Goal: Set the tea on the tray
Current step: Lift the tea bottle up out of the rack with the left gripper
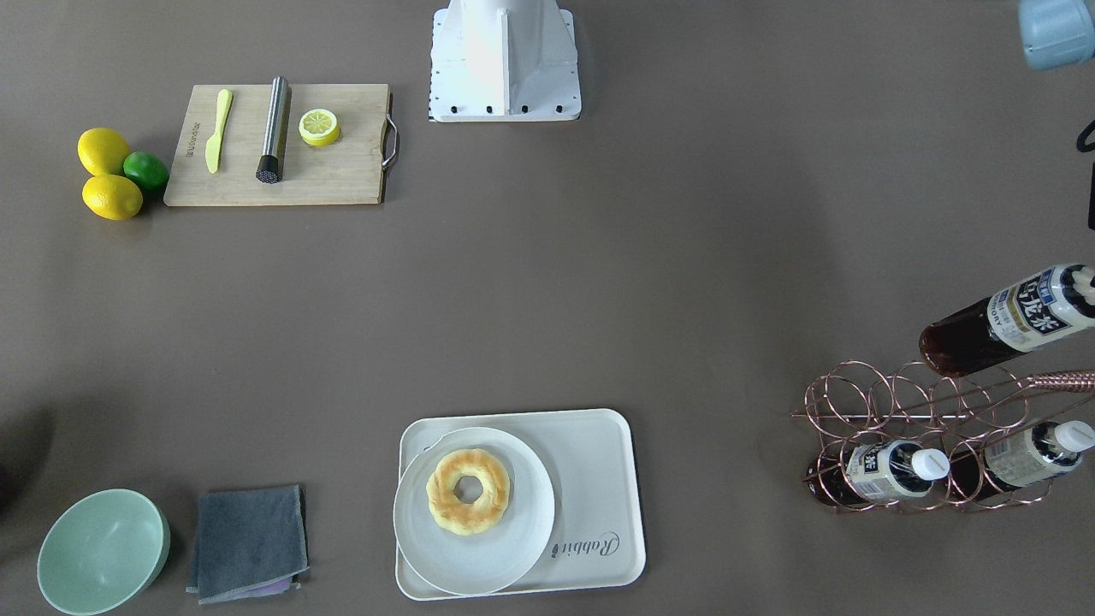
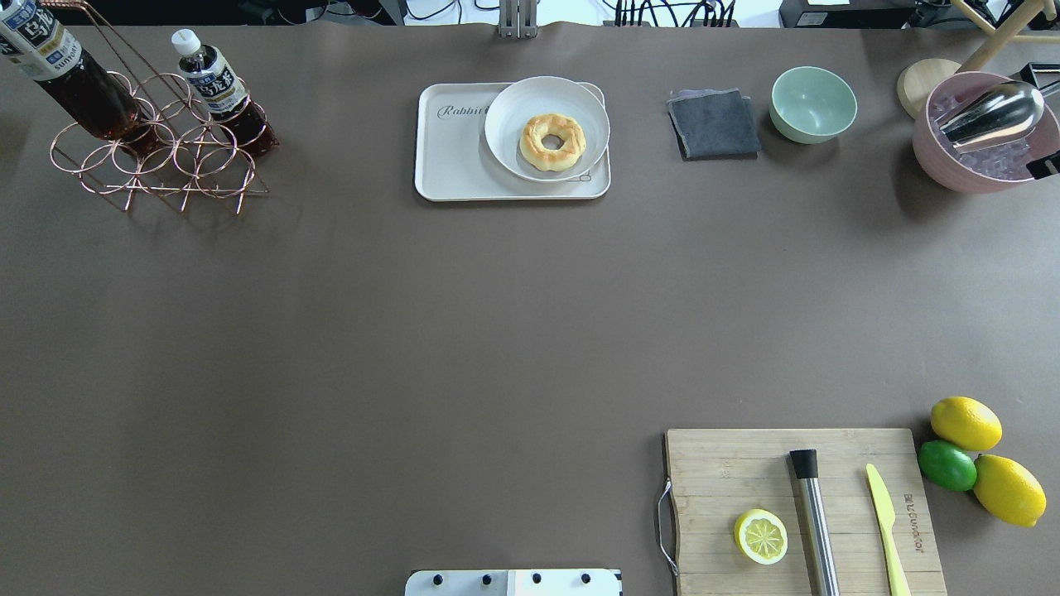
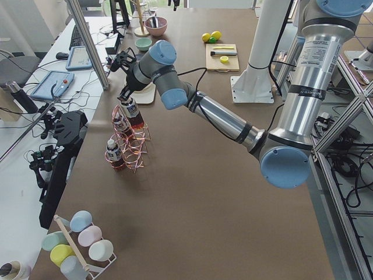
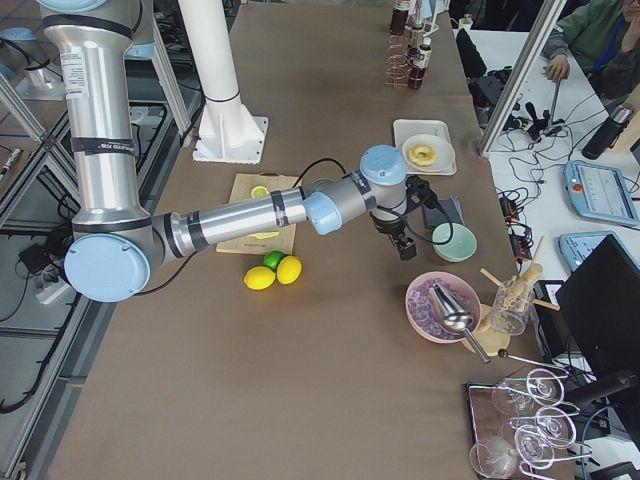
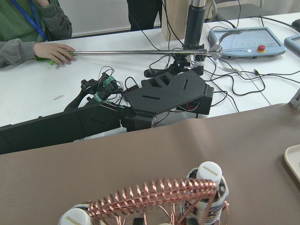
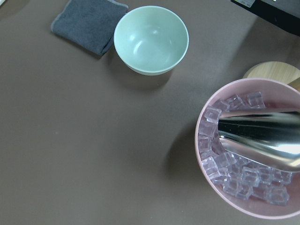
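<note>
One tea bottle (image 1: 1009,318) hangs tilted above the copper wire rack (image 1: 915,419), its cap end past the frame edge; it also shows in the overhead view (image 2: 62,74). In the exterior left view my left gripper (image 3: 124,92) sits at this bottle's (image 3: 134,114) cap end; it is shut on the bottle. Two more bottles (image 1: 890,470) (image 1: 1022,453) lie in the rack. The cream tray (image 1: 599,453) holds a round plate (image 1: 475,547) with a donut. My right gripper (image 4: 405,245) hovers near the green bowl; I cannot tell its state.
A wooden cutting board (image 2: 845,463) carries a knife, a steel muddler and a lemon half, with two lemons and a lime (image 2: 948,465) beside it. A grey cloth (image 2: 714,124), a green bowl (image 2: 813,103) and a pink ice bowl (image 2: 977,145) with a scoop stand right of the tray.
</note>
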